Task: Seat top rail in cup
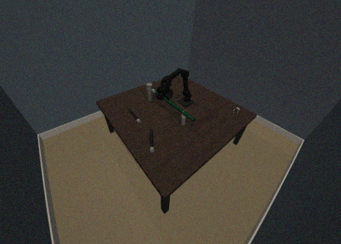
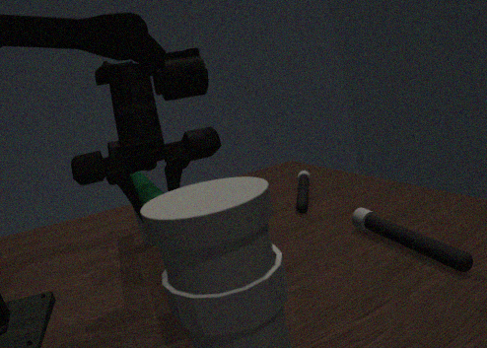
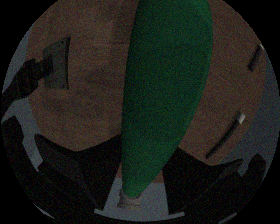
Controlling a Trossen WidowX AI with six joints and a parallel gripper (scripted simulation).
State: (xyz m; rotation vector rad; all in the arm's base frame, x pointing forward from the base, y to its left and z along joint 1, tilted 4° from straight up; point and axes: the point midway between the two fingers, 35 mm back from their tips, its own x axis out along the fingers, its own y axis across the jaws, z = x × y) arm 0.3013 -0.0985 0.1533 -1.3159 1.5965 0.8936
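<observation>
The black gripper (image 1: 157,95) (image 2: 154,204) (image 3: 144,140) grips the long green cylindrical rail (image 1: 177,107) (image 2: 146,188) (image 3: 165,75), its end near the tall pale cylindrical post (image 1: 150,95) (image 2: 217,253). Insertion appears in hand; next, align and push into the cup.

The green rail (image 1: 177,108) (image 2: 146,188) (image 3: 162,80) is stretching away from the upright, pale post (image 1: 149,93) (image 2: 217,234); the whitish cup (image 1: 153,90) is sitting well away from the post.

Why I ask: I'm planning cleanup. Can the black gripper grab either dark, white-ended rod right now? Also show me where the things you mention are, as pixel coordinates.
Probably not: the black gripper (image 1: 160,95) (image 2: 154,196) (image 3: 144,140) is shut on the green rail (image 1: 177,107) (image 2: 143,186) (image 3: 165,75); both dark rods (image 1: 151,137) (image 2: 410,239) (image 3: 224,137) lie aside.
</observation>
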